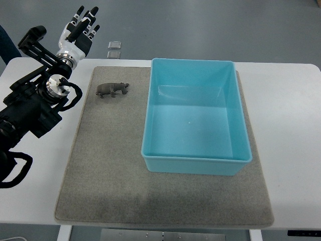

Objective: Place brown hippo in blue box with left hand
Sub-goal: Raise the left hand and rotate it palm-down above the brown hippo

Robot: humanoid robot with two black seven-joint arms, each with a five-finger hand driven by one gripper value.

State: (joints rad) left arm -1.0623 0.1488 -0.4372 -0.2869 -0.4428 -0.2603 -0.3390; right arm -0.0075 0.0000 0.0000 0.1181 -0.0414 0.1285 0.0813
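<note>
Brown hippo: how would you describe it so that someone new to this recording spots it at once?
Find the grey mat on the white table. The blue box fills its right side; left of the box's far corner stands the brown hippo. It is the only small dark figure on the mat, apart from the box.

mat (100, 191) on desk (291, 125) | box (195, 155) on mat, right part | hippo (112, 90) on mat, left of box, apart | left hand (80, 30) beyond desk's far-left corner
</note>
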